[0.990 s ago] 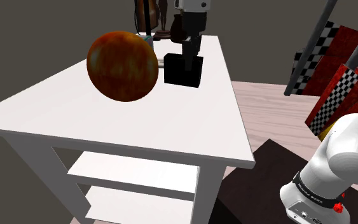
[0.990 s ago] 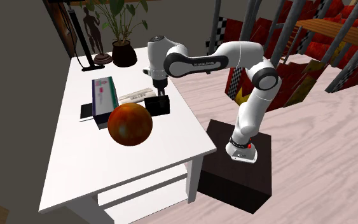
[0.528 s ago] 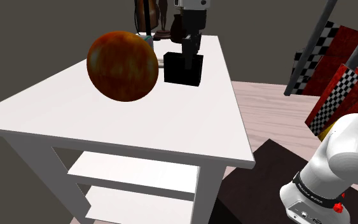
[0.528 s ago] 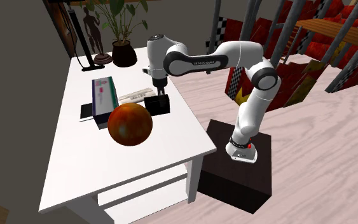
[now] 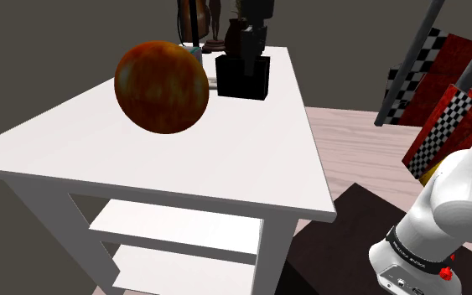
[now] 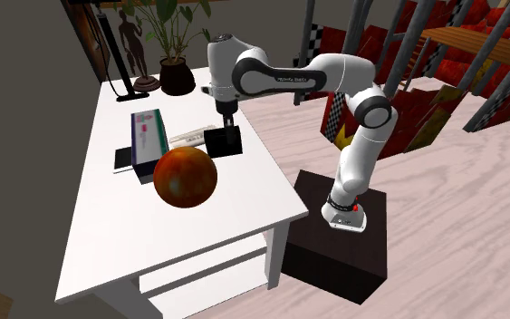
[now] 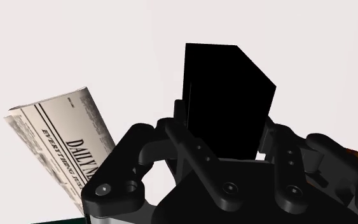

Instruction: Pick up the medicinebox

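We take the big orange-red ball (image 6: 185, 178) on the white table (image 6: 108, 236) as our mark. In the second exterior view, up and to the left of the ball, we see a green and white box (image 6: 149, 140) lying flat. Just past the top of the ball lies a rolled newspaper (image 6: 187, 138). Right beside the ball, on its upper right, is the medicine box (image 6: 223, 145), and it is all black. The black gripper (image 6: 225, 130) comes straight down onto the top of it. In the wrist view we see the two fingers (image 7: 182, 137) pressed on both sides of the medicine box, so the jaws are closed around it and hold it. The newspaper lies just beside it there. We cannot tell if the bottom of the medicine box touches the table. Farther right of the ball, the white arm (image 6: 307, 74) bends down to its dark stand (image 6: 343, 245).
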`<state>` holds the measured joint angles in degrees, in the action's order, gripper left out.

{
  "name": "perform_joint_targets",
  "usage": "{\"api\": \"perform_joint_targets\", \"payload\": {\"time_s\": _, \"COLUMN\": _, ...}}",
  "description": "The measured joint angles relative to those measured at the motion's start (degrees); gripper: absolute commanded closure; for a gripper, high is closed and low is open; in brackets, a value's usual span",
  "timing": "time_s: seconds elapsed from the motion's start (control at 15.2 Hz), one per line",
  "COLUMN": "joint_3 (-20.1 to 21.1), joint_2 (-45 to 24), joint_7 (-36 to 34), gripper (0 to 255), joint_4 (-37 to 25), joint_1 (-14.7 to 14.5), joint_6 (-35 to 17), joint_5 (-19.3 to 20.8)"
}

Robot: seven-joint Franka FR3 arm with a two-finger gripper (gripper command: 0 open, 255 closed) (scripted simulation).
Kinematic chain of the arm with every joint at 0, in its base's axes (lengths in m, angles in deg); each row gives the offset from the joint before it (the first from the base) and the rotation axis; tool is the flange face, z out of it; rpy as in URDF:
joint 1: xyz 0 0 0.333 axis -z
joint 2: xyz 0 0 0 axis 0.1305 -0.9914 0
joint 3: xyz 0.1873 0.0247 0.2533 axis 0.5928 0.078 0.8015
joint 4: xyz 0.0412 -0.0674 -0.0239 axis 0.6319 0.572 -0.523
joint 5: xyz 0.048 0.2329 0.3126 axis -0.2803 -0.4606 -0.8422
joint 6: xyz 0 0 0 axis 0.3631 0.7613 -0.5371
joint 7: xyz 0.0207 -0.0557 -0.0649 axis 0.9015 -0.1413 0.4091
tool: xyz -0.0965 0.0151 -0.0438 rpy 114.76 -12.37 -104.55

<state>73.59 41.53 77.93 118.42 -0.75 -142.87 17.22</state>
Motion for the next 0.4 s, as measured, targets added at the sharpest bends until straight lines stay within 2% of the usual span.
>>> {"api": "perform_joint_targets", "payload": {"time_s": 0.4, "joint_3": 0.19, "joint_2": -2.04, "joint_7": -0.41, "gripper": 255, "joint_4": -6.98, "joint_1": -0.11, "joint_6": 4.98, "joint_5": 0.42}}
